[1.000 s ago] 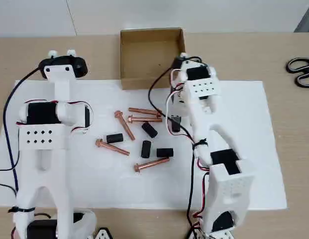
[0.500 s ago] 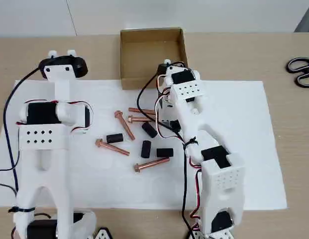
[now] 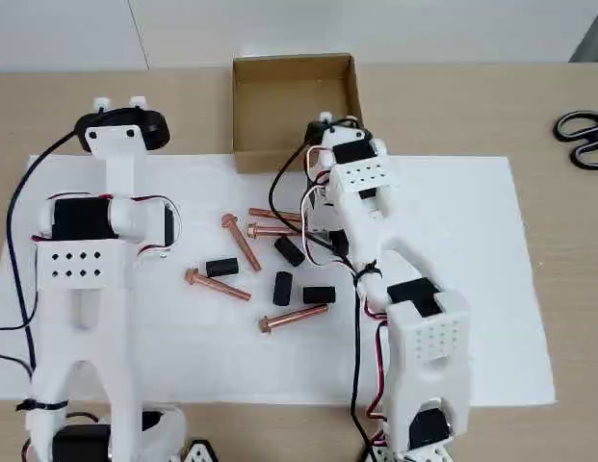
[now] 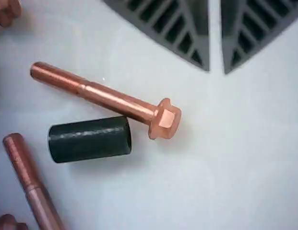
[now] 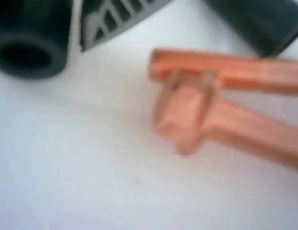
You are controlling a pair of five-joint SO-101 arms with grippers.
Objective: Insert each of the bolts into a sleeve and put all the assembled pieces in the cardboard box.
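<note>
Several copper bolts lie on the white sheet, one (image 3: 219,285) next to a loose black sleeve (image 3: 221,267). The left wrist view has that bolt (image 4: 105,98) and sleeve (image 4: 89,139) side by side, a short way off my left gripper (image 4: 217,71), whose fingers stand almost together with nothing between them. My right gripper (image 3: 329,238) is open at a black sleeve (image 5: 31,48), low over the sheet. Its bore sits beside the head of one bolt and the tip of another. Those two bolts (image 3: 276,222) lie just left of it. The cardboard box (image 3: 289,111) stands at the back.
Three more loose sleeves (image 3: 289,250) lie in the middle of the sheet, with another bolt (image 3: 294,318) nearer the front. Scissors (image 3: 583,138) rest at the far right on the bare table. The right half of the sheet (image 3: 472,221) has free room.
My right arm has shifted slightly left, still beside the box corner. The left arm has stayed still.
</note>
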